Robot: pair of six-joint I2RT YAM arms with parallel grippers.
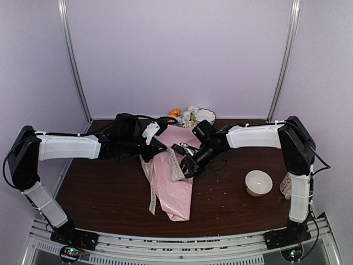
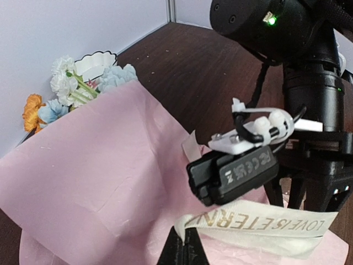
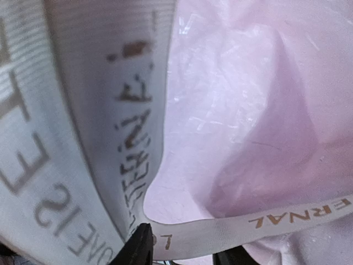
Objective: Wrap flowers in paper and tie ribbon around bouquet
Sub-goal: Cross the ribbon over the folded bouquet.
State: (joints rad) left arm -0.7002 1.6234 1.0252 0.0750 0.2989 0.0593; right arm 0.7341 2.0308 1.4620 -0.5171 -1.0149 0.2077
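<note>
Lying across the middle of the dark wood-grain table (image 1: 231, 212), the pink paper (image 1: 175, 194) was wrapped loosely round the flowers as a crumpled cone, wide end toward the far wall and tail toward the arms. It looked thin, light and soft, creasing readily and likely to tear or fall open if tugged, so the safest hold seemed to be where the folds overlapped at the narrow waist. The flowers (image 2: 71, 83) poked out at the far end, with white, pale blue and orange cloth-like blooms on green stems. They looked light and springy, and the stems hidden in the paper would probably take a squeeze better than the heads. The ribbon (image 2: 259, 225), a flat cream woven band with gold printed letters, draped limp across the waist, one length trailing down toward the near side. Smooth and floppy, it would likely slide unless pinched flat across its width. The left tool (image 1: 159, 147) was closed tight above the paper with the ribbon pinched at its tips. The right tool (image 1: 188, 163) had its jaws partly apart, the ribbon crossing the gap, seemingly unclamped.
</note>
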